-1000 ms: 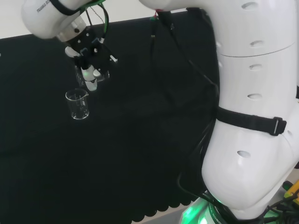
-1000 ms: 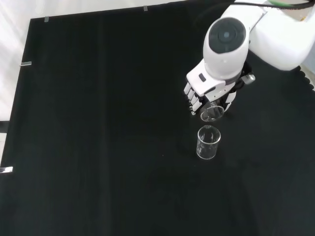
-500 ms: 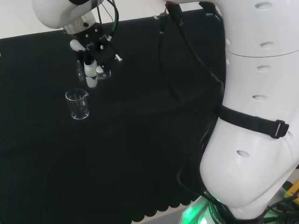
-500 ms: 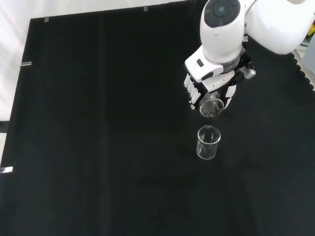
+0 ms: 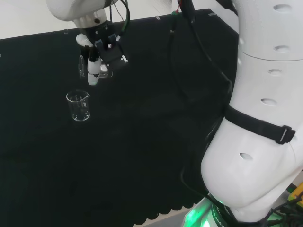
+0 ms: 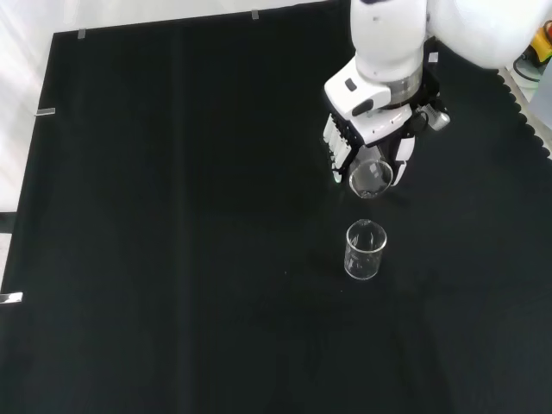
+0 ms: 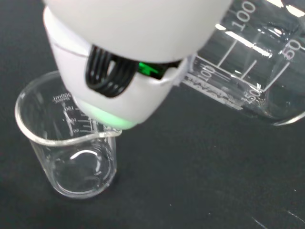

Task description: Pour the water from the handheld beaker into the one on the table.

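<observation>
Here, hand (image 6: 373,129): fingers are curled round the handheld beaker (image 6: 371,178), which is carried above the black cloth (image 6: 172,216).
Handheld beaker axis: tilted well off upright in the wrist view, the mouth turned toward the front camera in the front view.
Table beaker (image 6: 365,250): set upright on the cloth, spout rim up, just below the held one in the front view, not touching.

In the wrist view a blurred finger (image 7: 128,62) hides part of the held beaker (image 7: 252,71). That beaker's rim runs off the edge.
</observation>
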Controlling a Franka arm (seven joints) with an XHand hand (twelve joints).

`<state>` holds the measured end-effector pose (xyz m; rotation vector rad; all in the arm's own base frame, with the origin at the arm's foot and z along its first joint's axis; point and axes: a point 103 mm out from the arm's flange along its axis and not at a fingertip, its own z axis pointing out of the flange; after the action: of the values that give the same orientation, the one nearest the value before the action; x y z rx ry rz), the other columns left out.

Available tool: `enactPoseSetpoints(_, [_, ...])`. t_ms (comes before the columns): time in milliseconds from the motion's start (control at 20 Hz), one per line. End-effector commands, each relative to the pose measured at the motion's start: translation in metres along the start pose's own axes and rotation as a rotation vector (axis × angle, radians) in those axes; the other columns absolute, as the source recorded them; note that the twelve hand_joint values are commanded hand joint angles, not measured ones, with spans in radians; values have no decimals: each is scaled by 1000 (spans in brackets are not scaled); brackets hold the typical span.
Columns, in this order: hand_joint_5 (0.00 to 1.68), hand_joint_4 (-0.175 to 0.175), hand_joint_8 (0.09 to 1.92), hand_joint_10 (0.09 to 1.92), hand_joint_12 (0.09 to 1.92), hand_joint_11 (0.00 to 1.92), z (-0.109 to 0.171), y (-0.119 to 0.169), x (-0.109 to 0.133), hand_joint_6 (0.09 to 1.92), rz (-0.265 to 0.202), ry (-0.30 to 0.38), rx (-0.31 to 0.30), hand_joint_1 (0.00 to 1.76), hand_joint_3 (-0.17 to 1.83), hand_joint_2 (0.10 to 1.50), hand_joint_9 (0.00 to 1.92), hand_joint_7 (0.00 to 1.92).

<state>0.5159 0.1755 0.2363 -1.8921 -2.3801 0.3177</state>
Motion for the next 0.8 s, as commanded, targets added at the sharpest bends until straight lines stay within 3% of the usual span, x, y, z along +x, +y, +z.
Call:
enactPoseSetpoints(50, [1271, -175, 87, 478, 720, 1213, -4, -4, -12, 449, 10, 95, -44, 1429, -175, 1017, 1352, 1600])
enactPoseSetpoints(550, [1271, -175, 87, 480, 719, 1214, 2, -11, -26, 449, 29, 181, -123, 1429, -175, 1018, 1352, 1600])
enactPoseSetpoints(800, [1271, -175, 87, 480, 718, 1214, 4, -12, -28, 449, 1, 235, -147, 1429, -175, 1018, 1352, 1599])
